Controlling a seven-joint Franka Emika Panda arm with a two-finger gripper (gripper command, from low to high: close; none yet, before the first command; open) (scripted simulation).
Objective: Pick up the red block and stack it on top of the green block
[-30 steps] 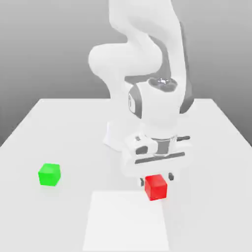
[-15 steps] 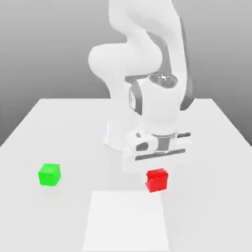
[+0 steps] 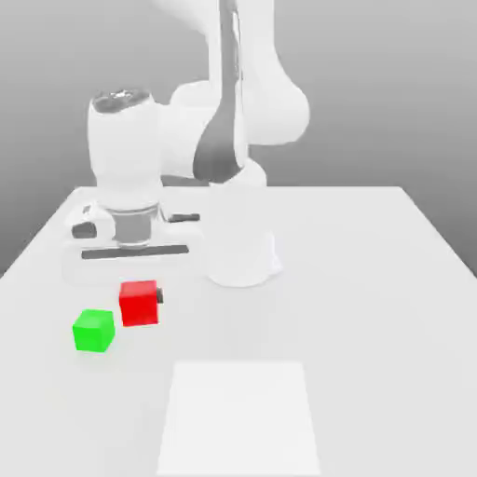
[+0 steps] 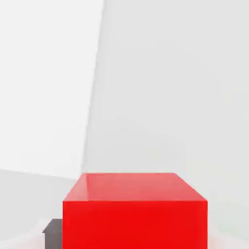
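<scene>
Red block (image 3: 139, 304) gripped in claw (image 3: 140, 296) | green block (image 3: 94, 331) lies left and slightly nearer; leftward carry judged needed

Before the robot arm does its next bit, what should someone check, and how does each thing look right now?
- Red block held by the gripper: ok.
- Red block raised off the table: ok, it appears lifted.
- Green block sitting on the table: ok.
- Red block lined up over the green one: not ok, it looks off toward the exterior view's right.
- Enough height to pass over the green block: cannot tell.
</scene>
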